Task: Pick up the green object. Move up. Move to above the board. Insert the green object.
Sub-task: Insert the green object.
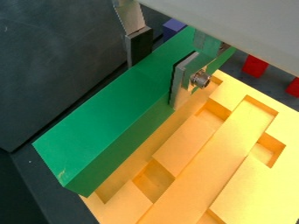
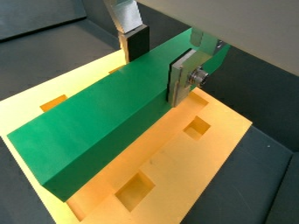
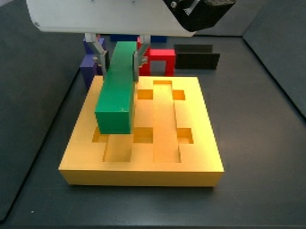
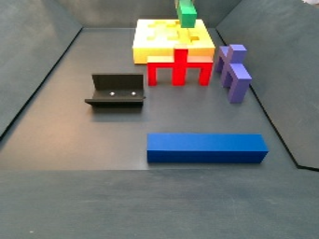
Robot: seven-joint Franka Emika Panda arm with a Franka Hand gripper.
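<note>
The green object (image 1: 111,118) (image 2: 93,136) is a long green bar, and my gripper (image 1: 160,63) (image 2: 160,59) is shut on it, one finger plate on each long side. In both wrist views the orange-yellow board (image 1: 222,166) (image 2: 222,144) lies right under the bar, its grooves and square holes showing. In a side view the green object (image 3: 117,89) hangs slightly tilted over the left part of the board (image 3: 201,148), and a white housing hides most of the gripper (image 3: 117,46). Far off in a side view, the green object (image 4: 187,13) shows above the board (image 4: 159,39).
A red cross-shaped block (image 4: 178,65) (image 3: 159,59) stands beside the board, with a purple block (image 4: 233,70) next to it. The dark fixture (image 4: 116,91) (image 3: 198,56) stands on the floor. A blue bar (image 4: 206,147) lies nearer the front. Dark walls ring the floor.
</note>
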